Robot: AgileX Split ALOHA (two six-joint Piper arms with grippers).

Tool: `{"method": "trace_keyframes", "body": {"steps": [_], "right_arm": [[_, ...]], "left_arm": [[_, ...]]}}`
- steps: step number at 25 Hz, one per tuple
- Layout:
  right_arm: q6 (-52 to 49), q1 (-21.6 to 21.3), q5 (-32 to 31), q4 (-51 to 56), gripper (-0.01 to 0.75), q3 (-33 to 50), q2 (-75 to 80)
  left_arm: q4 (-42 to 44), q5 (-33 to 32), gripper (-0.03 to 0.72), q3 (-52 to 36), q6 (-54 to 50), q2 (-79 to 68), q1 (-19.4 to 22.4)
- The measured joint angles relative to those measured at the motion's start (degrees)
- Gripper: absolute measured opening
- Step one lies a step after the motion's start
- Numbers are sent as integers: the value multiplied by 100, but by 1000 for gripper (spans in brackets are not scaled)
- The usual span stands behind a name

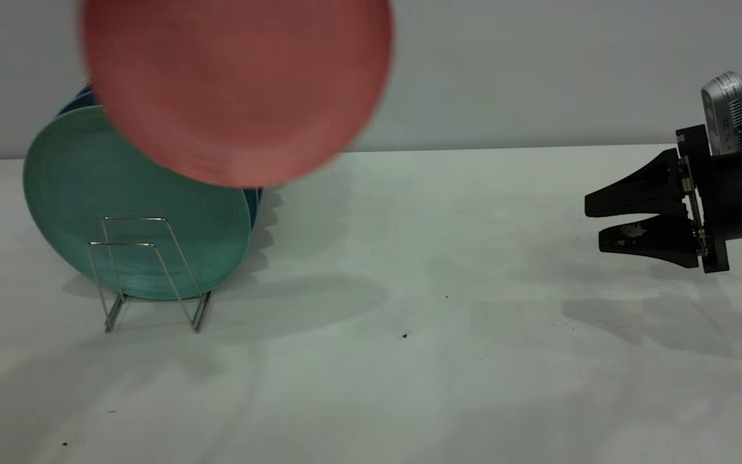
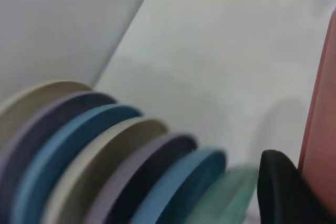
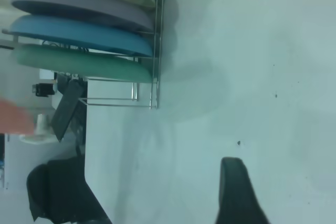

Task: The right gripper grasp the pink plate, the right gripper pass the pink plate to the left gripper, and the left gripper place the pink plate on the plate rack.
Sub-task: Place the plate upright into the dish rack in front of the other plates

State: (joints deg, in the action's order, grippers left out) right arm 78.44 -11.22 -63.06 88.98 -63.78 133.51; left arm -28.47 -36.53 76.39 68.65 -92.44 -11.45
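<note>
Pink plate airborne above plate rack

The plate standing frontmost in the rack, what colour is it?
Teal-green plate, shown best in the exterior view.

From my remote seat I see the plate rack standing on the table at the left, with a row of plates upright in it. The green plate is the front one, the others stacked behind it. The pink plate hangs in the air above and slightly right of the rack, overlapping the green plate's top. The right gripper sits well apart at the far right, above the table, pointing left.
</note>
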Motion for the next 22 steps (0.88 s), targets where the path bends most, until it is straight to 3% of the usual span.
{"method": "trace_keyframes", "body": {"steps": [7,11,17,22], "right_arm": [[-4,0,0,51,471,0,0],[-4,0,-18,54,471,0,0],[-4,12,-21,58,469,0,0],[-4,47,-31,8,452,0,0]], "left_arm": [[337,-892,107,0,1550,204,820],[366,-917,107,0,2376,27,1209],[377,-799,107,0,3665,-278,1259],[375,-523,107,0,4090,-555,1259]]}}
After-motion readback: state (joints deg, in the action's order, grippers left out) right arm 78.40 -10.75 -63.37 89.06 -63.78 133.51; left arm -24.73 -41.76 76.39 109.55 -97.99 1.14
